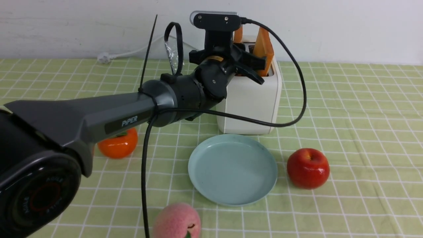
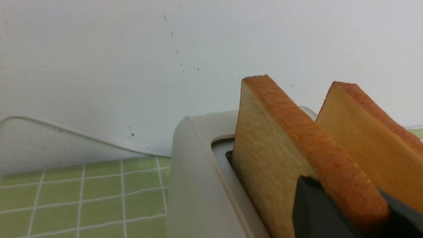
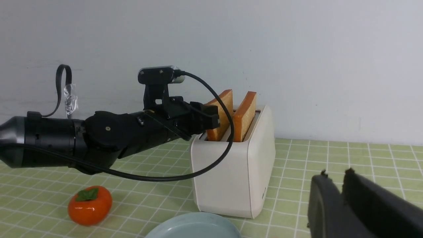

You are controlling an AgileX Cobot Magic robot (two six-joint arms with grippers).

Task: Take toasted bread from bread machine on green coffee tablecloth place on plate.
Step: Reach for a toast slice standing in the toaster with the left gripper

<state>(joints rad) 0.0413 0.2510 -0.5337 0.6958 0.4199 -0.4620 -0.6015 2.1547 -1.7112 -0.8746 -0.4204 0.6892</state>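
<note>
On the green cloth, the left gripper seemingly pinches toast between its fingers; the right gripper has fingers nearly pressed together.

"PiPER" is printed in white on the left arm; its base lettering is too blurred to read.

Wall: you are facing a plain white wall that is running along the table's whole far edge.
Marks: small dark specks are dotting it; faint streaks are showing above the far left corner.
Light: soft, even light is falling throughout.
</note>
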